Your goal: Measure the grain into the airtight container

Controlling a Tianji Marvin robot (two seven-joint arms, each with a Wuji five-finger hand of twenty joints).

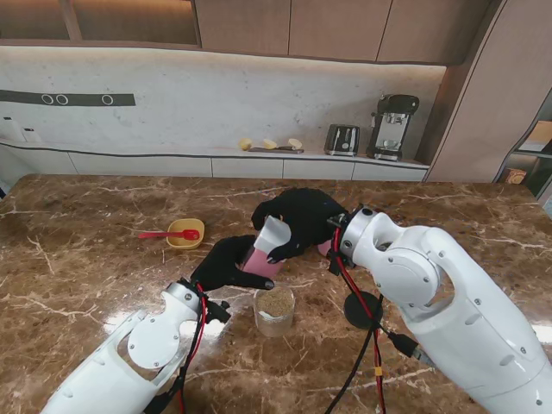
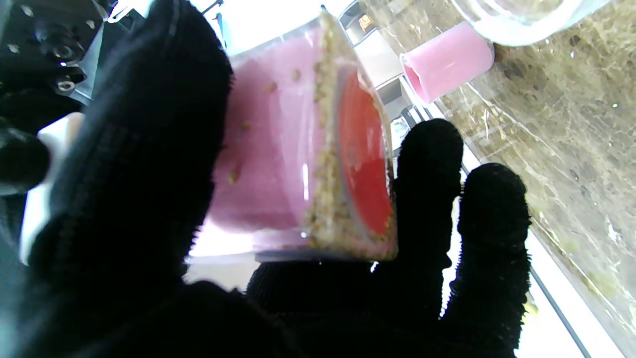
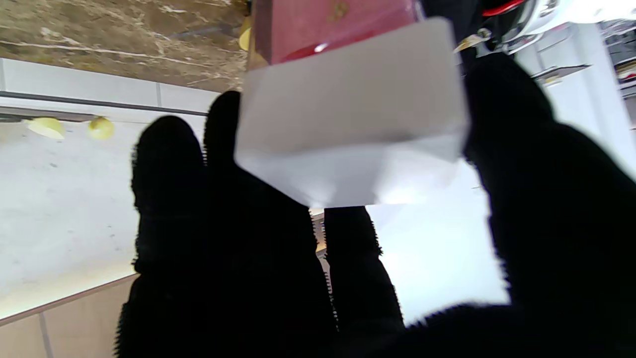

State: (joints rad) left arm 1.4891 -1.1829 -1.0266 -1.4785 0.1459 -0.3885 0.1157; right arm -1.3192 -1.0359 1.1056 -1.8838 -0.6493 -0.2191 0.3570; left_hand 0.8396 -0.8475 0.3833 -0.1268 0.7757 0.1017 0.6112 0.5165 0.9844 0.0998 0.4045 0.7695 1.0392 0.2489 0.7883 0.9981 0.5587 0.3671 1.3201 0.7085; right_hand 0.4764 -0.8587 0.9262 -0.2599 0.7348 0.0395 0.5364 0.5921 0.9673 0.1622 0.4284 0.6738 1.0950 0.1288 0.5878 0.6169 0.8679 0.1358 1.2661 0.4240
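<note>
**Pink grain box held tilted over the glass jar**

While both black-gloved hands meet over the middle of the marble table, a clear box with a pink interior hangs tilted just above and behind a small glass jar. The jar stands upright near me and holds tan grain. In the left wrist view the box shows grain banked against one wall beside a red patch, with a few stray kernels stuck to the pink side.

A white cap on the box's upper end (its lid, still on) is pinched by the right hand, thumb on one side and fingers on the other. The left hand wraps the lower body of the box, fingers curled under it.

To the left, well apart, a yellow bowl carries a red spoon. A pink cup stands upright on the table. A black disc sits beneath the right forearm.
</note>
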